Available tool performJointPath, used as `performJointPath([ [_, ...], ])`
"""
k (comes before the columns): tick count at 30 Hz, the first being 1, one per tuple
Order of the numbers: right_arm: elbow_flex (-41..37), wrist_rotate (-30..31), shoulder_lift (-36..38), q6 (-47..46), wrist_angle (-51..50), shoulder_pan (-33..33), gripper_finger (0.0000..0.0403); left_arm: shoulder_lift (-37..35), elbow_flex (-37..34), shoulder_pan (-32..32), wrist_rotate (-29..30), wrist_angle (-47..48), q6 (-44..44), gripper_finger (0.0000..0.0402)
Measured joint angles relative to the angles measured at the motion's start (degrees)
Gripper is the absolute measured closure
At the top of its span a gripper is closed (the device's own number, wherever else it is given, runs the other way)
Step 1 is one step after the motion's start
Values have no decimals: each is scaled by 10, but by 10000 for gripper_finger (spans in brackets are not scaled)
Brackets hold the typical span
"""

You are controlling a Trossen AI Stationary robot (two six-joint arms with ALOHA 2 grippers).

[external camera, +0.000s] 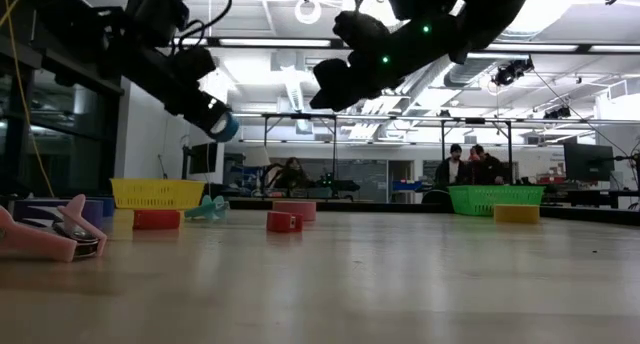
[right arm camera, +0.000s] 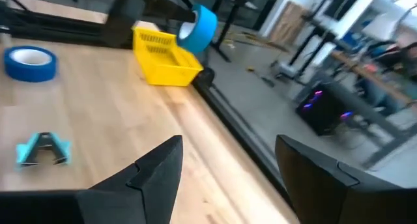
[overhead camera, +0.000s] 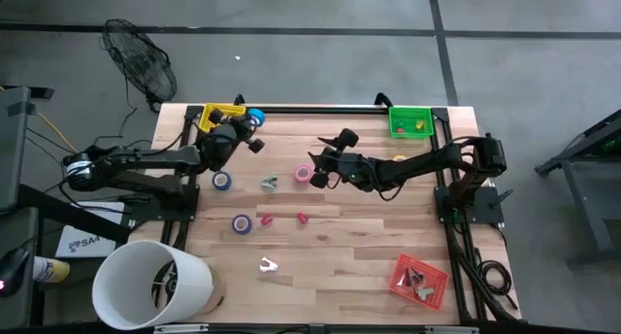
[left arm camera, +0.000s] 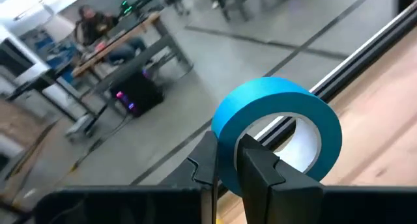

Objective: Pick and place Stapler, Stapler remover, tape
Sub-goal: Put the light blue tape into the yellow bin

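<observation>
Pink staple remover lies closest to my low camera, flat on the table (overhead camera: 340, 247), long axis running across that view. My left gripper (left arm camera: 225, 168) is pinched tight on one blue tape roll (left arm camera: 277, 129), held on edge in the air beside the yellow basket (overhead camera: 221, 113). I count two more blue rolls lying flat on the wood (overhead camera: 222, 180) (overhead camera: 242, 223) and one pink roll (overhead camera: 304, 175). My right gripper (overhead camera: 320, 164) hovers beside that pink roll, fingers spread wide with nothing between them. One teal staple remover (right arm camera: 42, 149) rests near the table centre.
</observation>
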State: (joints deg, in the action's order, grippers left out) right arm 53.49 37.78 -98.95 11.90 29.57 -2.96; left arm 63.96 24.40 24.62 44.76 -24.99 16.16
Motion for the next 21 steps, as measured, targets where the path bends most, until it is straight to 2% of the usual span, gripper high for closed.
performJointPath([
  [8, 0, -82, 0, -61, -61, -22, 167, 0, 0, 28, 77, 82, -29, 373],
  [14, 0, -90, 0, -70, -84, -27, 166, 0, 0, 28, 149, 151, -60, 373],
  [21, 0, -91, 0, -69, -84, -27, 167, 2, 0, 28, 215, 185, -61, 373],
])
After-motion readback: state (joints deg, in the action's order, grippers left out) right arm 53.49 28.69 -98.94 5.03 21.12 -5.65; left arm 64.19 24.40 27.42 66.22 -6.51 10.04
